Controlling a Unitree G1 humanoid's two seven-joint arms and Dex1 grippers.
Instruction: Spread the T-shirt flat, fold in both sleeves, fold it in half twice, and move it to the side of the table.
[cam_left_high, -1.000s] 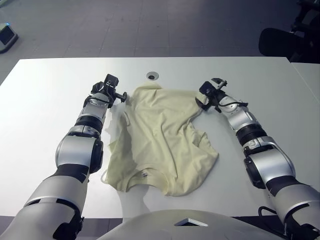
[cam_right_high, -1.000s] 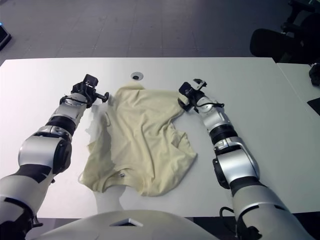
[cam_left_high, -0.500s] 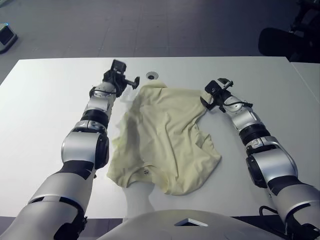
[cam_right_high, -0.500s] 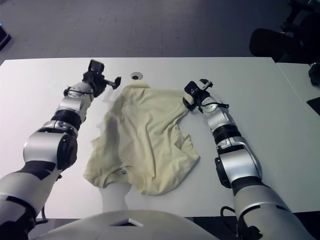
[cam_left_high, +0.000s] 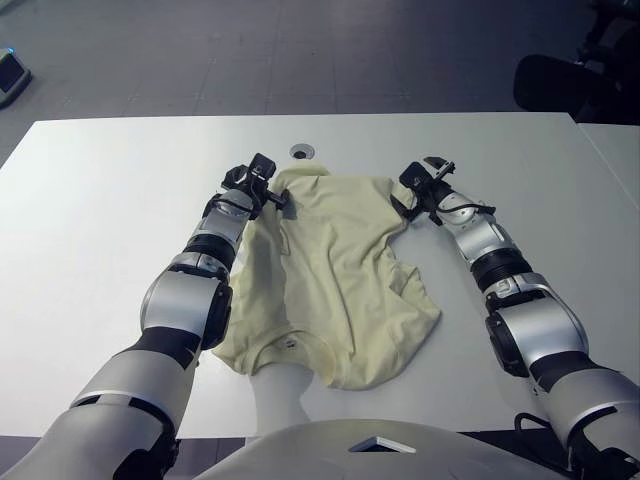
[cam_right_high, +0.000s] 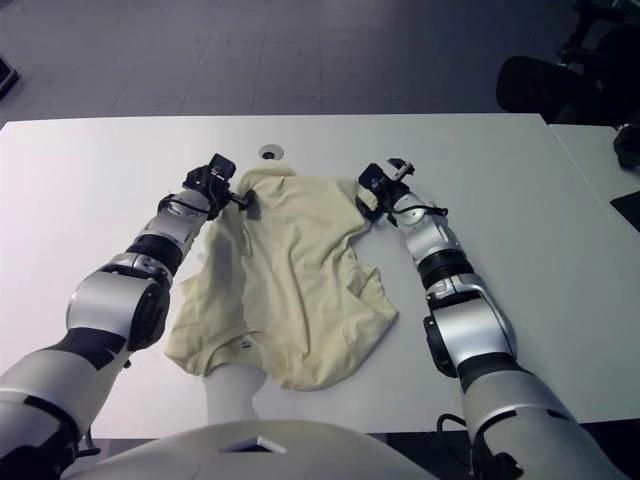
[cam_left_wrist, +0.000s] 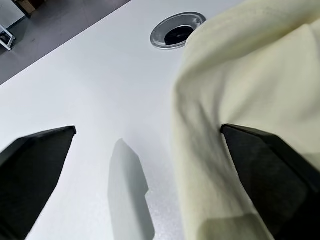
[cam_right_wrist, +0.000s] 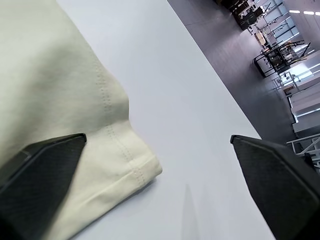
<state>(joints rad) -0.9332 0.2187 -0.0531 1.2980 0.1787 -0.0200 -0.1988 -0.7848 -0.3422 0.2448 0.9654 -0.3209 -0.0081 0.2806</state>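
The pale yellow T-shirt (cam_left_high: 330, 280) is seen spread out, somewhat wrinkled, in the middle of the white table (cam_left_high: 90, 200), with its neck at 6 o'clock, closest to the robot. At the shirt's 11 o'clock corner the left gripper (cam_left_high: 275, 200) is held wide apart, one finger over cloth and one over bare table. At 1 o'clock the right gripper (cam_left_high: 408, 202) is spread apart around the hem corner. A round hole (cam_left_high: 302, 151) is found at 12 o'clock, just past the shirt.
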